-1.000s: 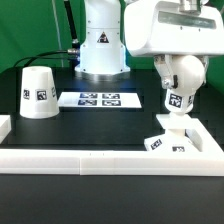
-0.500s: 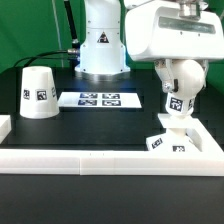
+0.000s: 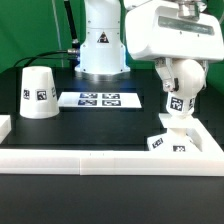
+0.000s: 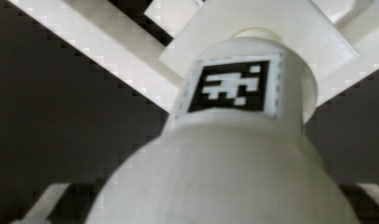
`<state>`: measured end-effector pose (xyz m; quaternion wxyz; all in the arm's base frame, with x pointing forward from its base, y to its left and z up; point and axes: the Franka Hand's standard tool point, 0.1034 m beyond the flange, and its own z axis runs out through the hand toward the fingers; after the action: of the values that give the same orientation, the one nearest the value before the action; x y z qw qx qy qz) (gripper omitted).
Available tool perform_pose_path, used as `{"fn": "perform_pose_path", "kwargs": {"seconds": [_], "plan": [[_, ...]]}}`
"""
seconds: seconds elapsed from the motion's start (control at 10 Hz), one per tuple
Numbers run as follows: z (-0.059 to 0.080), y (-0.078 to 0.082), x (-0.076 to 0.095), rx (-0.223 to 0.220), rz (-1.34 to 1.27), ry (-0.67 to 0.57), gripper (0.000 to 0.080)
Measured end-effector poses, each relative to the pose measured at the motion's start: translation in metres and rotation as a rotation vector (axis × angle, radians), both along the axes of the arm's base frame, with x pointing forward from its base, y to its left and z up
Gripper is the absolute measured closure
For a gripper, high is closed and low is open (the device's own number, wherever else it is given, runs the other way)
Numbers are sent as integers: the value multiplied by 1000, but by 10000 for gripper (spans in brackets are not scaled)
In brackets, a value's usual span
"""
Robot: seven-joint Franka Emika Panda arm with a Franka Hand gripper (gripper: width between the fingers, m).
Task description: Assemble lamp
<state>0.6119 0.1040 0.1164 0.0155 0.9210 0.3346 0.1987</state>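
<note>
Shade (image 3: 38,92) and marker board (image 3: 98,99) lie well apart from bulb (image 3: 178,95) above base (image 3: 168,138)

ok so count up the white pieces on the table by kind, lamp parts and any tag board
shade: 1
bulb: 1
base: 1
marker board: 1
total: 4
</note>
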Motion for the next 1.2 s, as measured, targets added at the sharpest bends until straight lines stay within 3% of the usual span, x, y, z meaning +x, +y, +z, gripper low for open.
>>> {"fn": "perform_pose_path", "kwargs": {"seconds": [0.3,0.7,1.2], "plan": [[1,-1,-10,-3,-4,24,112],[13,-3,-24,-12,-3,53,101],[19,-3,-14,-12,-7,66,101]]}}
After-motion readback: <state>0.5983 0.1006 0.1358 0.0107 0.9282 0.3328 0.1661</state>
